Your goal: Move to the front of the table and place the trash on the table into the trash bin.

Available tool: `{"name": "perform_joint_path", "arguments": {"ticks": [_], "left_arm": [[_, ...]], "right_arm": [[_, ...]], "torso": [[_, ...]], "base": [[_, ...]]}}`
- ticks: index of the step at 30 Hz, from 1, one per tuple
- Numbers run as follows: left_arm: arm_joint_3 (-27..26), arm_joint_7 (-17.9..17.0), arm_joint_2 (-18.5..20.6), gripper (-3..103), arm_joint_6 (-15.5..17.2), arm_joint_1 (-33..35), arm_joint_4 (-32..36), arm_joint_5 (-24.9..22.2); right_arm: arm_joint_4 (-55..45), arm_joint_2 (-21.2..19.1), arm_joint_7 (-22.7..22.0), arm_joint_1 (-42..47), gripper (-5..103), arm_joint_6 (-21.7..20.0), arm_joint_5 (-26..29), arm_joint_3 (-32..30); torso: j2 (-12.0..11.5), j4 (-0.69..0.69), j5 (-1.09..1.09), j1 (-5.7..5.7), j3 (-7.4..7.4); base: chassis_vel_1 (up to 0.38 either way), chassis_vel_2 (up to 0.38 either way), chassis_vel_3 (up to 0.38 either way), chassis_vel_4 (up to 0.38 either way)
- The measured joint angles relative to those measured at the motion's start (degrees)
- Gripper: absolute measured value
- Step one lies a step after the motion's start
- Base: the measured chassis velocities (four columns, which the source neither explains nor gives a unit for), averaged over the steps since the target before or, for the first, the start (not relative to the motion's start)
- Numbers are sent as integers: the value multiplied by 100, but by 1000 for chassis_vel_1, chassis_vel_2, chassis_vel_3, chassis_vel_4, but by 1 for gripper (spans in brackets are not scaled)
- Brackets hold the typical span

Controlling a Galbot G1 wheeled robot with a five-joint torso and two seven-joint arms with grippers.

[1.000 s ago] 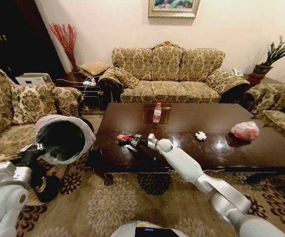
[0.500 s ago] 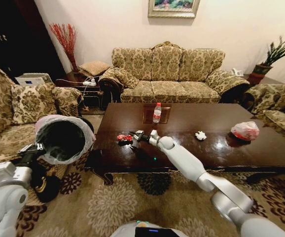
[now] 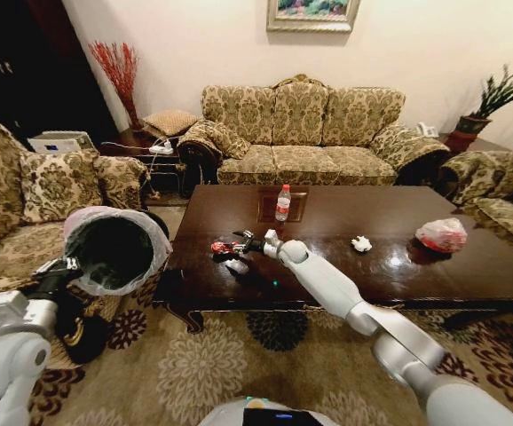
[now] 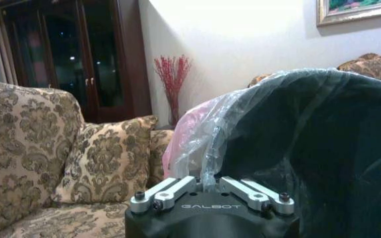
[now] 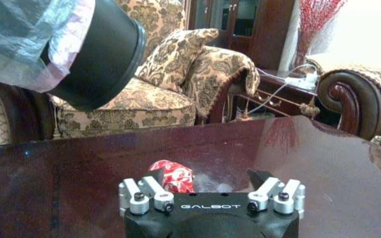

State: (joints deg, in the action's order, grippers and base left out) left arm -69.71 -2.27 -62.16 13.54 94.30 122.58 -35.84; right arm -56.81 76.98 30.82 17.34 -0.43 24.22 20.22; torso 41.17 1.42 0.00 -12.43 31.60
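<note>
step: reach for red wrapper (image 3: pixel 224 248) near front-left of table (image 3: pixel 469 266) | right gripper (image 3: pixel 244 245) fingers apart, wrapper by one finger (not gripped) | left gripper (image 4: pixel 210 191) clamped on trash bin (image 3: pixel 114 248) rim, left of table | next: centre, close, lift

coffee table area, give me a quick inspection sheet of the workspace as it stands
surface: glossy dark wood coffee table, reflective, on a patterned carpet.
job's things: red wrapper near the table's left end; clear bottle upright at the far edge; white paper wad and pink-white knotted bag toward the right; trash bin held tilted off the table's left end, mouth facing the camera.
clutter: nothing seen.
grippers: right gripper open, low over the table, wrapper by one finger; left gripper shut on the bin's lined rim.
cables: white cords on the side table behind.
surroundings: patterned sofas, potted plant, red branches in a vase.
</note>
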Motion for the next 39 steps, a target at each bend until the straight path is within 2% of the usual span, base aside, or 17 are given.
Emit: {"name": "perform_joint_path", "arguments": {"ticks": [1, 2, 5, 13, 21, 22, 24, 29, 32, 34, 35, 36, 37, 39], "left_arm": [[0, 0, 0, 0, 0, 0, 0, 0], [0, 0, 0, 0, 0, 0, 0, 0], [0, 0, 0, 0, 0, 0, 0, 0], [0, 0, 0, 0, 0, 0, 0, 0], [0, 0, 0, 0, 0, 0, 0, 0], [0, 0, 0, 0, 0, 0, 0, 0], [0, 0, 0, 0, 0, 0, 0, 0], [0, 0, 0, 0, 0, 0, 0, 0], [0, 0, 0, 0, 0, 0, 0, 0], [0, 0, 0, 0, 0, 0, 0, 0], [0, -1, 0, 0, 0, 0, 0, 0], [0, 0, 0, 0, 0, 0, 0, 0], [0, 0, 0, 0, 0, 0, 0, 0], [0, 0, 0, 0, 0, 0, 0, 0]], "right_arm": [[21, 17, -5, -8, 85, -7, -2, 2], [21, 17, -5, -8, 85, -7, -2, 2], [83, 60, 85, -44, 99, -70, -2, 9], [275, 193, 390, -25, 100, -155, -110, -73], [462, 260, 440, 64, 100, -147, -443, -99], [493, 272, 440, 67, 103, -145, -492, -111], [521, 291, 418, 65, 95, -169, -526, -134], [575, 301, 413, 33, 84, -194, -560, -149], [588, 295, 440, 25, 68, -194, -563, -139], [588, 291, 445, 25, 68, -194, -563, -133], [588, 283, 462, 25, 57, -193, -562, -128], [587, 277, 479, 25, 57, -191, -559, -126], [582, 271, 488, 27, 52, -186, -554, -123], [574, 263, 489, 31, 48, -179, -545, -119]], "torso": [[0, 0, 0, 0, 0], [0, 0, 0, 0, 0], [0, 0, 0, 0, 0], [0, 1, 0, 0, 0], [0, 0, 0, 0, 0], [0, 0, 0, 0, 0], [0, 0, 0, 0, 0], [0, 0, 0, 0, 0], [0, 0, 0, 0, 0], [0, 0, 0, 0, 0], [0, 0, 0, 0, 0], [0, 0, 0, 0, 0], [0, 0, 0, 0, 0], [0, 0, 0, 0, 0]], "base": [[0, 0, 0, 0], [0, 0, 0, 0], [0, 0, 0, 0], [0, 0, 0, 0], [0, 0, 0, 0], [0, 0, 0, 0], [0, 0, 0, 0], [0, 0, 0, 0], [0, 0, 0, 0], [0, 0, 0, 0], [0, 0, 0, 0], [0, 0, 0, 0], [0, 0, 0, 0], [0, 0, 0, 0]]}}
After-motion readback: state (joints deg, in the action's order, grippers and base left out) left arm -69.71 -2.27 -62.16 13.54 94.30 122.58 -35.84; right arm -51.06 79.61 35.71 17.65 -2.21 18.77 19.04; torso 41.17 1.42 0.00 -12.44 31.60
